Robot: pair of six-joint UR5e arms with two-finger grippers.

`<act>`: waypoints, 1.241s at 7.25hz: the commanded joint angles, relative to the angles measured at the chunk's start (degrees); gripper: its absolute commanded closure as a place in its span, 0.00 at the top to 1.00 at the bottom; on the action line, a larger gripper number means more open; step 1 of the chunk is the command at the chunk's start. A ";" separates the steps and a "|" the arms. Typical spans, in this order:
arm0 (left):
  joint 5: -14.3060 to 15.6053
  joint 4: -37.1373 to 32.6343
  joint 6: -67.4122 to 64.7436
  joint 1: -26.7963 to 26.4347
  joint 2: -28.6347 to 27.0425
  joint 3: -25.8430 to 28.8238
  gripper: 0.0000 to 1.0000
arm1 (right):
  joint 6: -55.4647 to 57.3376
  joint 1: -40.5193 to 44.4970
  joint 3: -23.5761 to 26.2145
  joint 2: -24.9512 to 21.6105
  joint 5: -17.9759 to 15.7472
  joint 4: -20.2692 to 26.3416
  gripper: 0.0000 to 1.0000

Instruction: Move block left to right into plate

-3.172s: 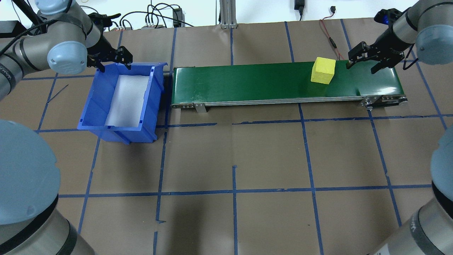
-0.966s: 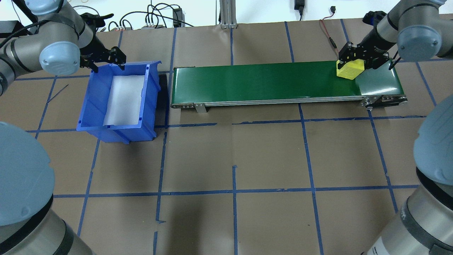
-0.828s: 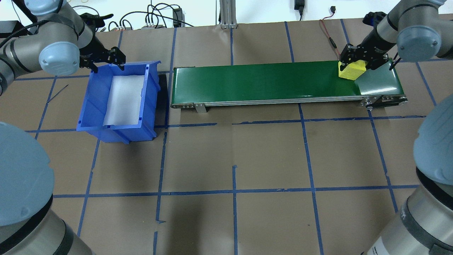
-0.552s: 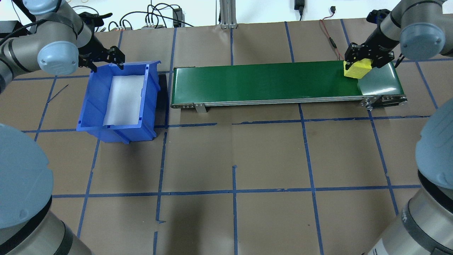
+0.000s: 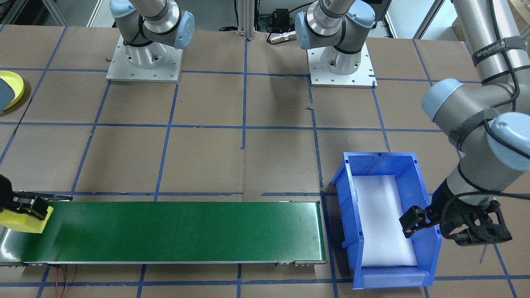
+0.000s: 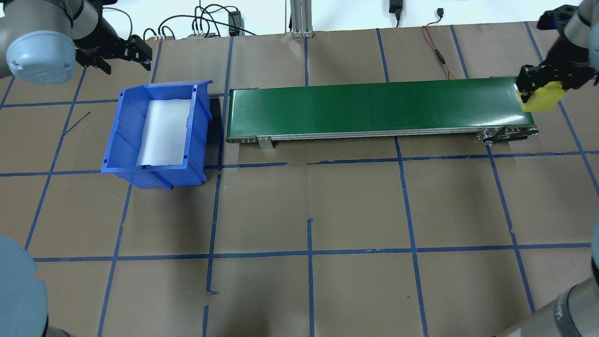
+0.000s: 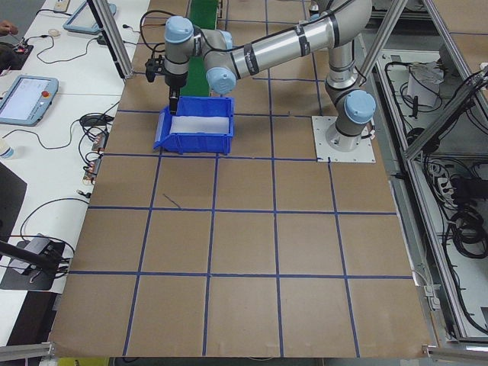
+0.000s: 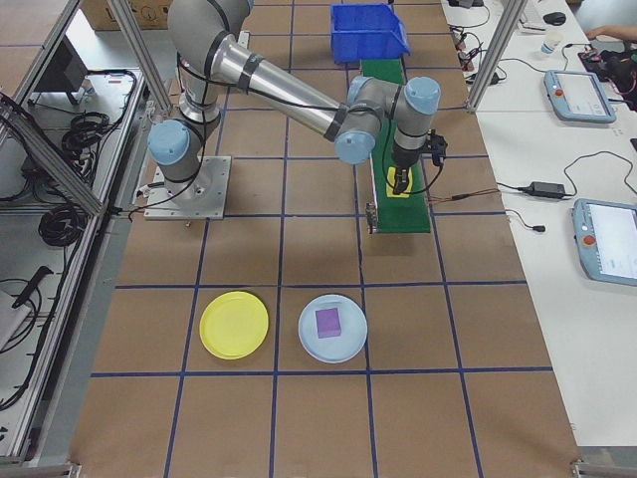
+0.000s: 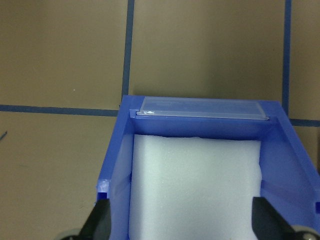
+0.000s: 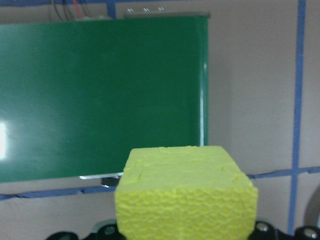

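Fingers clamped on block

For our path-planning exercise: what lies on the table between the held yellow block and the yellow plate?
Only bare brown paper with blue tape lines, as the exterior right view shows. The block sits in the right gripper over the belt's end; the plate lies nearer the camera.

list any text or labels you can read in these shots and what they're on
"VANSBO…", partly readable, pale lettering on a dark strap around the upper link of the left arm in the front-facing view; the rest is too small to read.
Clear label holder on the blue bin's end wall: blank, no text.
Handheld pendants on the side bench: screens too small to read.
Nothing readable on the yellow block, the conveyor belt or the plates.
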 commanded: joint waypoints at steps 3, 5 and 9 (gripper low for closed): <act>-0.36 -17.45 0.34 -2.16 14.54 -2.57 1.00 | -32.67 -32.00 11.22 -3.59 -0.48 -0.18 0.26; 0.34 -18.63 -0.97 -9.67 17.01 -3.81 1.00 | -44.49 -46.34 16.60 -3.77 -0.39 -6.65 0.26; 0.17 -17.85 -11.88 -16.75 16.50 -4.16 1.00 | -51.14 -53.53 22.16 -3.86 2.95 -13.02 0.60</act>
